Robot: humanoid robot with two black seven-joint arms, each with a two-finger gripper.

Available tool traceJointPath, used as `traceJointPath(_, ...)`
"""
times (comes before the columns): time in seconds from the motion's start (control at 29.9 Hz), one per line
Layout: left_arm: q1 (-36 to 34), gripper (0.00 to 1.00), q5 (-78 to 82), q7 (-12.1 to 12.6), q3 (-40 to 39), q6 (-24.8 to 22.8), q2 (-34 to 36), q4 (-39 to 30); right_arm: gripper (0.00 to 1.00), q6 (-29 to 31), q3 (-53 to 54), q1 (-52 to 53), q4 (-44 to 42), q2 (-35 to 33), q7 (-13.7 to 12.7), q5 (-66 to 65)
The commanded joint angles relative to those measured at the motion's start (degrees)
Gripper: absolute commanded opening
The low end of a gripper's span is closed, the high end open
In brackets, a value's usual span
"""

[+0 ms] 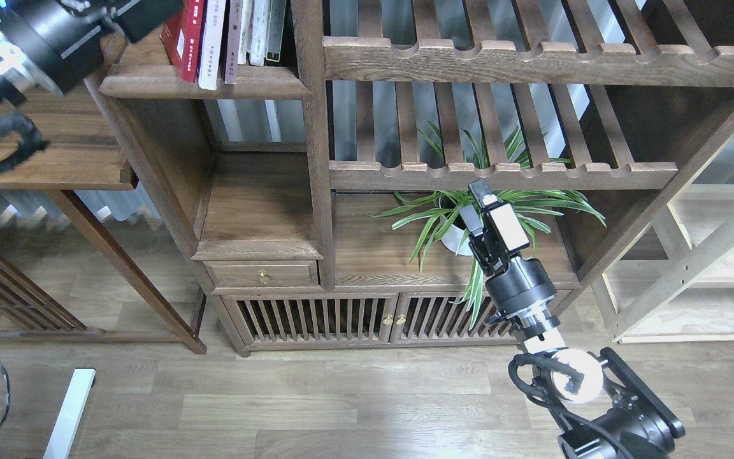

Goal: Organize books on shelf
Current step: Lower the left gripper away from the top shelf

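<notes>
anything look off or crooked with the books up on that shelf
Slightly. The books stand together on the shelf, but the red and white ones at the left jut past its front edge and lean a little. Nothing fallen or damaged.

books [223, 38]: tops cut off by the upper edge — titles too small to read
left gripper [150, 14]: fingertips hidden — state unclear
white pot [453, 239]: partly hidden behind leaves and right gripper [476, 204]
</notes>
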Motion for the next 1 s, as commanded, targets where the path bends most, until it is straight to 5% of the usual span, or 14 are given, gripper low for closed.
traceJointPath(0.0,2.8,0.96,-3.5,-1.5,-0.1,-1.5,-1.7,-2.3,0.99,0.0,0.0,0.0,0.5,-0.5,-0.1,-0.1)
traceJointPath(0.2,7.2,0.96,-8.6,-2.5,-0.5,-10.1,-3.8,-1.7,0.99,0.0,-0.3,0.0,1.8,-0.6,-0.1,-0.2)
traceJointPath(0.63,20.5,0.95,-17.0,-15.0,0.0,-10.1,-9.7,1.3,1.0,0.0,-2.0,0.0,1.9,0.2,-0.1,-0.6)
traceJointPath(0.97,30.0,0.98,-17.0,-15.2,5.1,-10.1,-13.3,2.1,1.0,0.0,-2.5,-0.4,1.8,1.0,0.0,-0.9)
